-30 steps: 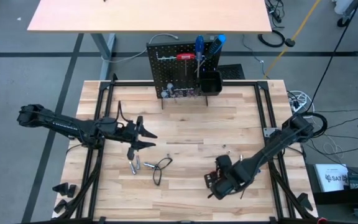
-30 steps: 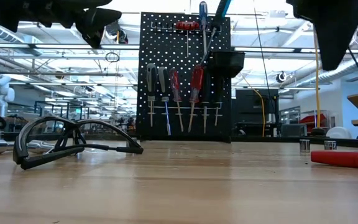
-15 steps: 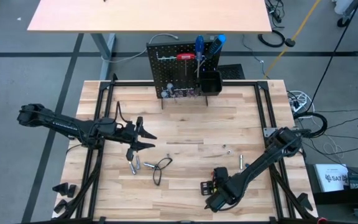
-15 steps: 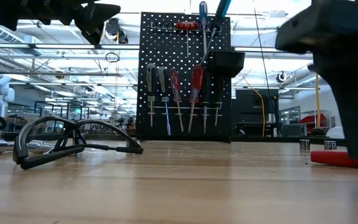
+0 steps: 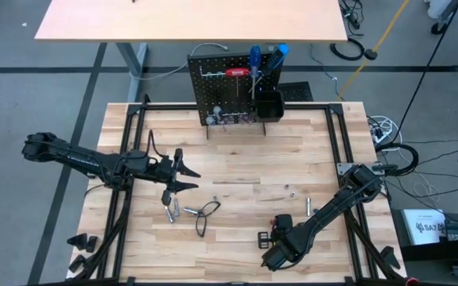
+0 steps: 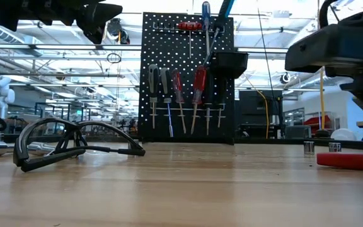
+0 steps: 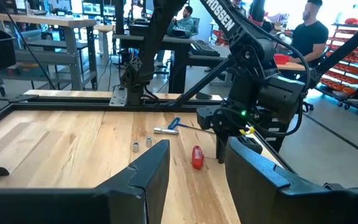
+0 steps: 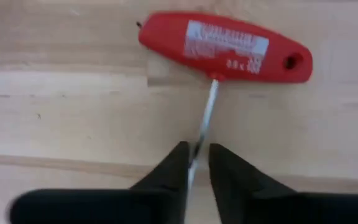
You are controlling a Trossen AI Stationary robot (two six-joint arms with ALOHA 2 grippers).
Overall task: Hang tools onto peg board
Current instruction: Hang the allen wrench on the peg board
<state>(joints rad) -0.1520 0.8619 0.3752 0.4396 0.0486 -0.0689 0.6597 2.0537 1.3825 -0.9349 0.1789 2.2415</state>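
Peg board (image 5: 233,89) upright at tabletop (image 5: 237,167) far edge, carrying about seven hung tools, count unsure. One red T-handle hex key (image 8: 225,42) flat near front edge. Right gripper (image 8: 195,163) down over it, fingers (image 8: 170,167) nearly closed around thin silver shaft. Left gripper (image 5: 183,175) hovering mid-left, fingers (image 7: 148,171) apart, empty. One pair of black-framed glasses, three silver bits (image 5: 175,211) beside.

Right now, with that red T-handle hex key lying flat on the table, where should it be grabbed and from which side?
Probably the thin metal shaft, from straight above. The red T-handle hex key lies flat, its handle wide across the shaft. The right gripper already straddles that shaft, fingers nearly shut.
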